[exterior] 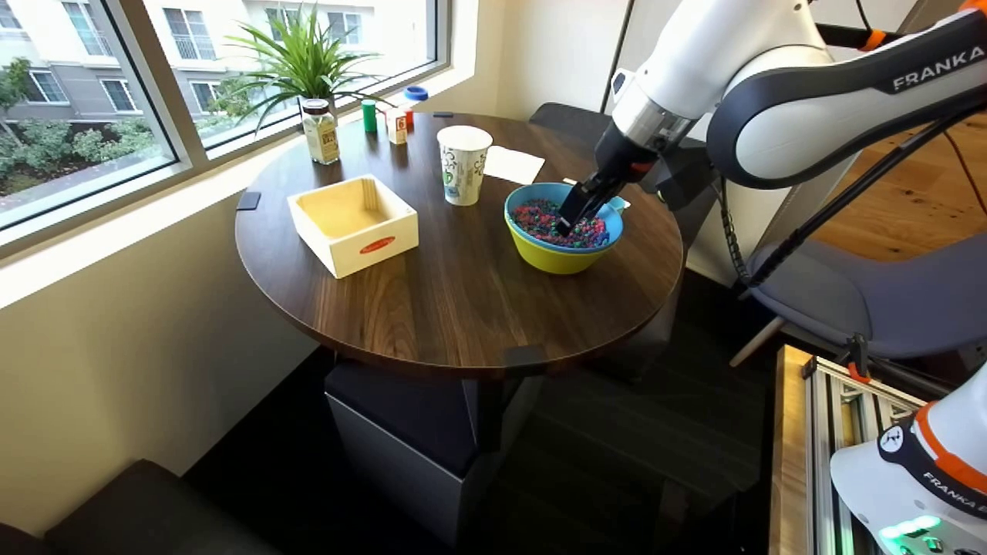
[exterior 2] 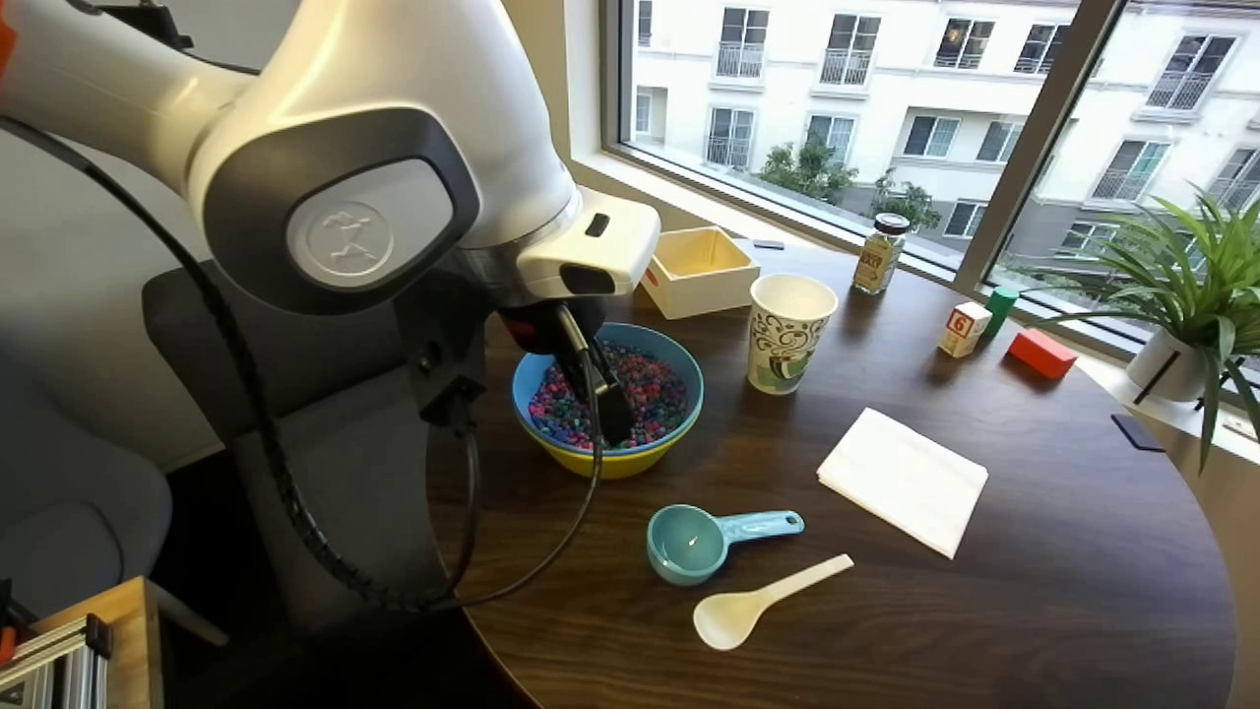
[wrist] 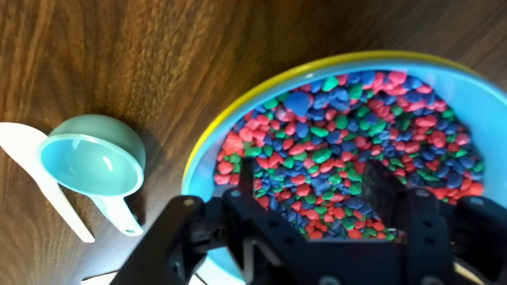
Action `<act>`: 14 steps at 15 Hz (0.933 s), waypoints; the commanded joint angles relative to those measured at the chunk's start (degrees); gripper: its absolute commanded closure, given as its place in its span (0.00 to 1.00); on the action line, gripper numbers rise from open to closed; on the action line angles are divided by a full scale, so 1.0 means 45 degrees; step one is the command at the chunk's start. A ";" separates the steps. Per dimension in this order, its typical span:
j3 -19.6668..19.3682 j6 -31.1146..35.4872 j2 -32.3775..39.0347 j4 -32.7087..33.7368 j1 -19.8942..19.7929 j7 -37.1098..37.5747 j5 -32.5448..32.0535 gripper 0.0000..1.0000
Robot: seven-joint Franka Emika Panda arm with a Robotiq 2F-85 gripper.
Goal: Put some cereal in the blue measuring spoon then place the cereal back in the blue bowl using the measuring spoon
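The blue bowl sits inside a separate yellow-green bowl; it also shows in an exterior view and the wrist view. Cereal, a heap of small red, blue and green pieces, lies inside it. The blue measuring spoon lies on the table beside the bowl, empty, and also shows in the wrist view. My gripper is open with nothing between its fingers. It points down inside the bowl's rim, over the cereal. I cannot tell whether the fingertips touch it.
A white plastic spoon lies close to the measuring spoon. A white napkin and a paper cup stand near the bowl. A yellow wooden tray, a glass jar and small blocks are farther off.
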 commanded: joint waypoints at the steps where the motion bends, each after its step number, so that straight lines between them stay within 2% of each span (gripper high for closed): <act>1: -0.0178 0.0271 0.0160 0.0112 0.0220 -0.0018 0.0209 0.59; 6: -0.0188 0.0354 0.0154 0.0122 0.0211 -0.0020 0.0159 0.98; 14: -0.0235 0.0229 -0.0188 0.0219 0.0218 -0.0154 0.0211 0.99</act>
